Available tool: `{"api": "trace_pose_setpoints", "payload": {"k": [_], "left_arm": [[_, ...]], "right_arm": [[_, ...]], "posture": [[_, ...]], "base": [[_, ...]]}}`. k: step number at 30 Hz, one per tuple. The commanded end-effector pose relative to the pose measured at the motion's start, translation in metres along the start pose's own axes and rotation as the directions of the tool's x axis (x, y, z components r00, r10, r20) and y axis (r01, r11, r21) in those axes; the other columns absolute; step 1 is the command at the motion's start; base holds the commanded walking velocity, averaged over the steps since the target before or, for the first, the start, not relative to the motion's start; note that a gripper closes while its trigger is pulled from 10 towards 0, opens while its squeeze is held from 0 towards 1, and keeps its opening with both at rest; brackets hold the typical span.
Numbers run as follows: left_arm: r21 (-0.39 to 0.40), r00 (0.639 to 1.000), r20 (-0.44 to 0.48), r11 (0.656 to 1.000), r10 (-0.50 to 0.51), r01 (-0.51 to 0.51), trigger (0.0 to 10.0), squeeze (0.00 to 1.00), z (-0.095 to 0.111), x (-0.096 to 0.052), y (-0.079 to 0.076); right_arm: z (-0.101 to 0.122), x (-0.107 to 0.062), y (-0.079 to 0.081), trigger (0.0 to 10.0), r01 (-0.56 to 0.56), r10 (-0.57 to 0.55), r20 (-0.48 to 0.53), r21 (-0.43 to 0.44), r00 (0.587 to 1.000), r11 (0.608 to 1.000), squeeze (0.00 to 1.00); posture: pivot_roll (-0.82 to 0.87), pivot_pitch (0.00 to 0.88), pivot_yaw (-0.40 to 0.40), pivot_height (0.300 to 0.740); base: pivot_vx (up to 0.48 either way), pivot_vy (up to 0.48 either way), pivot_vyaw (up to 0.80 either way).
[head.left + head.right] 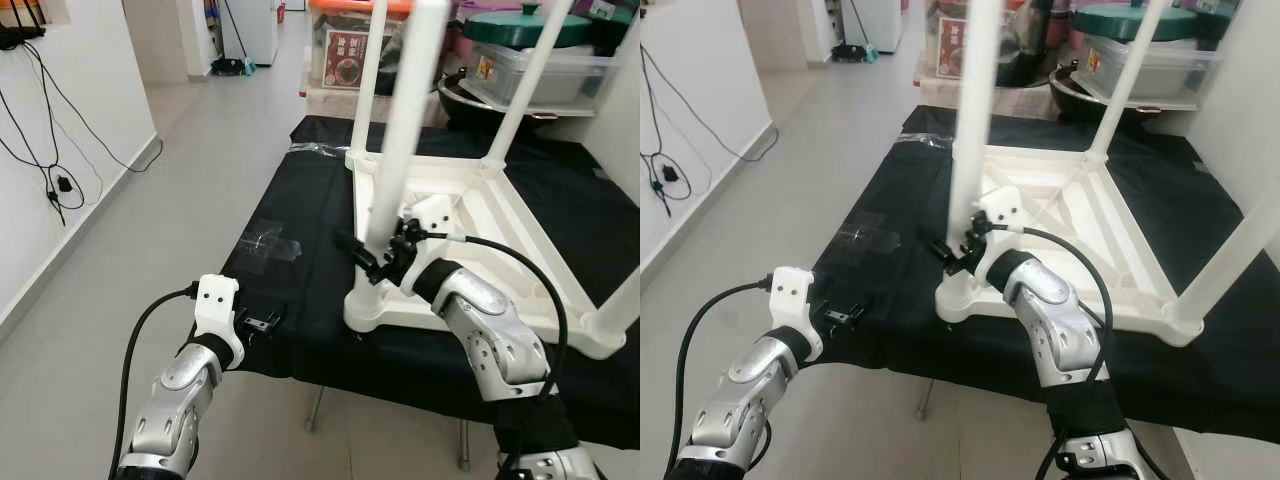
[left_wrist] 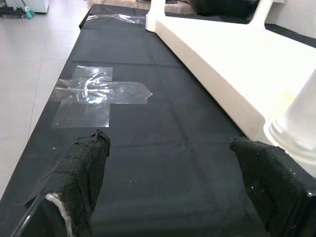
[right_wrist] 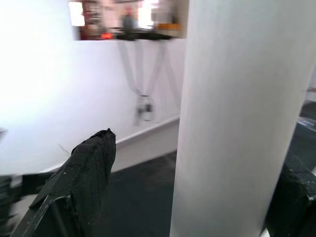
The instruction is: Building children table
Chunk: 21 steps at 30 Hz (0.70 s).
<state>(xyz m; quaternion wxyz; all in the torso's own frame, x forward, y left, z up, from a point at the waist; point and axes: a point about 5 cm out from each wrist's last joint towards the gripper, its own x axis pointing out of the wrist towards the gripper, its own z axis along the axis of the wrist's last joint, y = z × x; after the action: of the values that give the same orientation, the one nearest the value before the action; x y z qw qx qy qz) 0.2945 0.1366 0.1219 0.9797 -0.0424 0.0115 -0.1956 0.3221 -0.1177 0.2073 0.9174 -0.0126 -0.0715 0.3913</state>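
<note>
A white children's table (image 1: pixel 500 215) lies upside down on a black cloth-covered table (image 1: pixel 310 200), with its legs pointing up. My right gripper (image 1: pixel 377 257) is at the base of the near left leg (image 1: pixel 402 130). It is open, and in the right wrist view the leg (image 3: pixel 237 118) stands between the two fingers (image 3: pixel 89 173), closer to one of them. My left gripper (image 1: pixel 262 323) hovers low at the cloth's front left edge, open with nothing between its fingers (image 2: pixel 84 168). The near corner of the white table (image 2: pixel 291 133) is beside it.
A patch of clear tape (image 1: pixel 268 243) is stuck on the cloth left of the white table. Storage boxes and a green-lidded pot (image 1: pixel 530 45) crowd the shelf behind. Tiled floor (image 1: pixel 180 200) runs along the left, by a wall with hanging cables (image 1: pixel 55 185).
</note>
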Motion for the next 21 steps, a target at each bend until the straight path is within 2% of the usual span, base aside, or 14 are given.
{"api": "trace_pose_setpoints", "payload": {"k": [1,3,5,6,7,10,13,14,15,16,17,18,20,21], "left_arm": [[-0.001,1.000,-0.011,1.000,0.009,-0.009,10.0,0.00,-0.003,-0.001,0.000],[0.001,1.000,-0.011,1.000,0.012,-0.012,10.0,0.00,-0.003,-0.002,0.001],[0.003,1.000,-0.012,1.000,0.018,-0.018,10.0,0.00,-0.003,-0.003,0.003],[0.005,1.000,-0.012,1.000,0.024,-0.024,10.0,0.00,-0.003,-0.004,0.004],[0.005,1.000,-0.012,1.000,0.024,-0.024,10.0,0.00,-0.003,-0.004,0.004],[0.002,1.000,-0.011,1.000,0.020,-0.020,10.0,0.00,-0.003,-0.004,0.002],[0.002,1.000,-0.012,1.000,0.019,-0.019,10.0,0.00,-0.003,-0.004,0.001],[0.001,1.000,-0.014,1.000,0.015,-0.015,10.0,0.00,-0.003,-0.004,0.001],[0.001,1.000,-0.014,1.000,0.015,-0.015,10.0,0.00,-0.003,-0.004,0.001],[0.002,1.000,-0.016,1.000,0.013,-0.013,10.0,0.00,-0.004,-0.005,0.000],[0.002,1.000,-0.016,1.000,0.013,-0.013,10.0,0.00,-0.004,-0.005,0.000],[0.002,1.000,-0.017,1.000,0.013,-0.013,10.0,0.00,-0.004,-0.005,0.001],[0.002,1.000,-0.017,1.000,0.013,-0.013,10.0,0.00,-0.004,-0.005,0.001],[0.002,1.000,-0.017,1.000,0.017,-0.017,10.0,0.00,-0.004,-0.007,0.002]], "right_arm": [[0.000,0.008,0.014,10.0,-0.136,0.136,0.010,-0.010,0.991,0.991,0.00],[-0.003,0.011,0.020,10.0,-0.179,0.179,0.007,0.001,0.984,0.984,0.00],[-0.010,0.014,0.028,8.9,-0.211,0.211,-0.008,0.013,0.977,0.977,0.00],[-0.017,0.020,0.031,0.0,-0.164,0.164,-0.019,0.041,0.986,0.986,0.00],[-0.017,0.020,0.031,0.0,-0.164,0.164,-0.019,0.041,0.986,0.986,0.00],[-0.042,0.026,0.013,0.0,0.148,-0.141,-0.149,0.033,0.979,0.988,0.00],[-0.045,0.025,0.009,0.0,0.186,-0.180,-0.170,0.019,0.969,0.982,0.00],[-0.055,0.016,-0.012,0.0,0.403,-0.391,-0.233,0.002,0.890,0.915,0.00],[-0.055,0.016,-0.012,0.0,0.403,-0.391,-0.233,0.002,0.890,0.915,0.00],[-0.064,-0.004,-0.038,0.0,0.657,-0.635,-0.275,-0.015,0.722,0.753,0.00],[-0.064,-0.004,-0.038,0.0,0.657,-0.635,-0.275,-0.015,0.722,0.753,0.00],[-0.072,-0.033,-0.059,0.0,0.850,-0.810,-0.323,-0.031,0.489,0.526,0.00],[-0.072,-0.033,-0.059,0.0,0.850,-0.810,-0.323,-0.031,0.489,0.526,0.00],[-0.079,-0.058,-0.070,0.0,0.940,-0.883,-0.359,-0.044,0.302,0.339,0.00]], "posture": [[0.11,0.000,-0.077,0.740],[0.12,0.000,-0.081,0.740],[0.12,0.000,-0.084,0.740],[0.12,0.000,-0.085,0.740],[0.12,0.000,-0.085,0.740],[0.11,0.000,-0.073,0.740],[0.11,0.000,-0.073,0.740],[0.11,0.000,-0.068,0.740],[0.11,0.000,-0.068,0.740],[0.11,0.000,-0.074,0.740],[0.11,0.000,-0.074,0.740],[0.11,0.000,-0.077,0.740],[0.11,0.000,-0.077,0.740],[0.11,0.000,-0.073,0.740]], "base": [[0.000,0.000,0.00],[0.000,0.000,0.00],[0.000,0.000,0.00],[0.000,0.000,0.00],[0.000,0.000,0.00],[0.000,0.000,0.00],[0.000,0.000,0.00],[0.000,0.000,0.00],[0.000,0.000,0.00],[0.000,0.000,0.00],[0.000,0.000,0.00],[0.000,0.000,0.00],[0.000,0.000,0.00],[0.000,0.000,0.00]]}}
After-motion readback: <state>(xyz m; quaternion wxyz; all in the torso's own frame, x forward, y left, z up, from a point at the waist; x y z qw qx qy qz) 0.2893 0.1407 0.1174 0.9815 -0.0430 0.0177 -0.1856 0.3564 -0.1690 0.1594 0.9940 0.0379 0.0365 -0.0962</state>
